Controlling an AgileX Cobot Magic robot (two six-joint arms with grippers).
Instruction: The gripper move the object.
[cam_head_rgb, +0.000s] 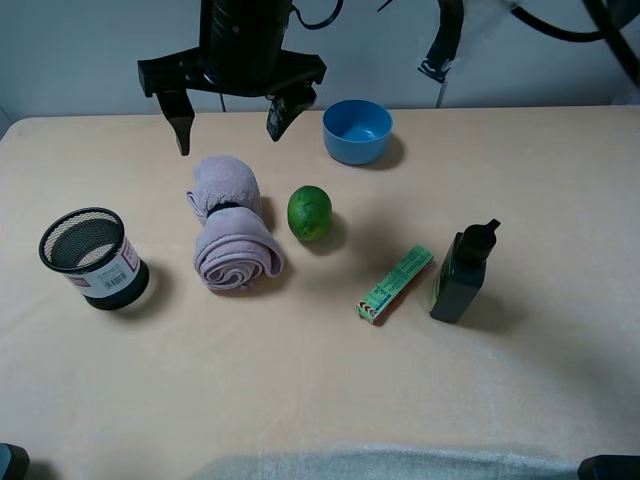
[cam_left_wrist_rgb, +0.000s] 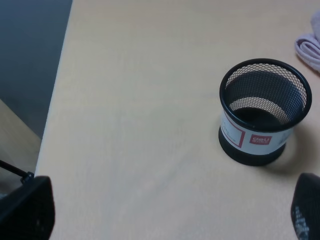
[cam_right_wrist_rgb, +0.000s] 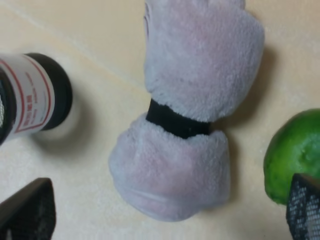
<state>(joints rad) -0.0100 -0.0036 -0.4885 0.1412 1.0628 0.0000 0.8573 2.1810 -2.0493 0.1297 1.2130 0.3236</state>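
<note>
Jaws on the right hang wide apart, empty, over the rolled towel on the desk by the lime, probably lining up a grab; left jaws look spread too.

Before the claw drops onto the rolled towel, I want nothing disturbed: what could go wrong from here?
The lime sits close beside the towel, so a finger of the open right claw might knock it rolling. The towel is soft and tied only by a black band; gripped at one end, it could sag or slip.
</note>
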